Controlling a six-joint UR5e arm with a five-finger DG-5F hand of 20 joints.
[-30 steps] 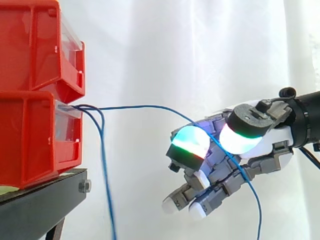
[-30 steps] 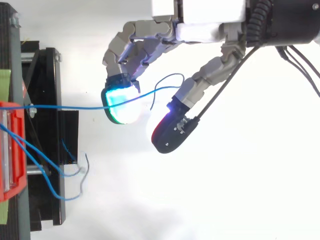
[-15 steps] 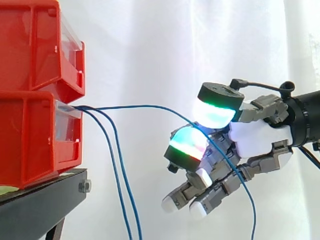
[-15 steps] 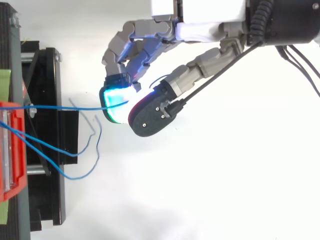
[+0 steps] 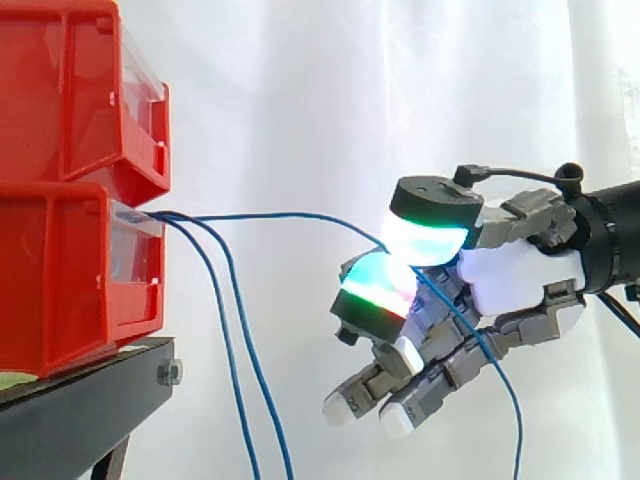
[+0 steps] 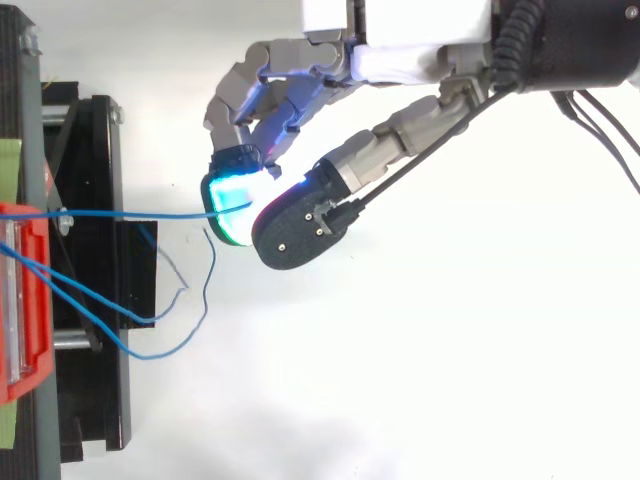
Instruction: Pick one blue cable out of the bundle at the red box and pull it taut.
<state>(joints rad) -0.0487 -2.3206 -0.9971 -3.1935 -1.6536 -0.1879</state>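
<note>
We see the robot hand [image 5: 512, 278] entering from the right in the side view, its thumb and one finger curled together so that their glowing pads [image 5: 424, 240] pinch a single blue cable [image 5: 280, 213]. This cable leaves the front of the lower red box [image 5: 60, 285] and runs across the open gap to the pinch with only a slight arc; in the top view it appears as a nearly straight line [image 6: 130, 213] from the box [image 6: 16, 300] to the cyan pad [image 6: 228, 198]. Beyond the pinch, the same cable slants down across the robot hand and drops toward the lower right. The remaining fingers are bent loosely below, apart from the cable. Two other blue cables [image 5: 228, 335] leave the same box and hang slack just beside the black stand [image 5: 80, 415]. A second red box [image 5: 60, 95] sits stacked on the first, before the white curtain [image 5: 330, 100].
</note>
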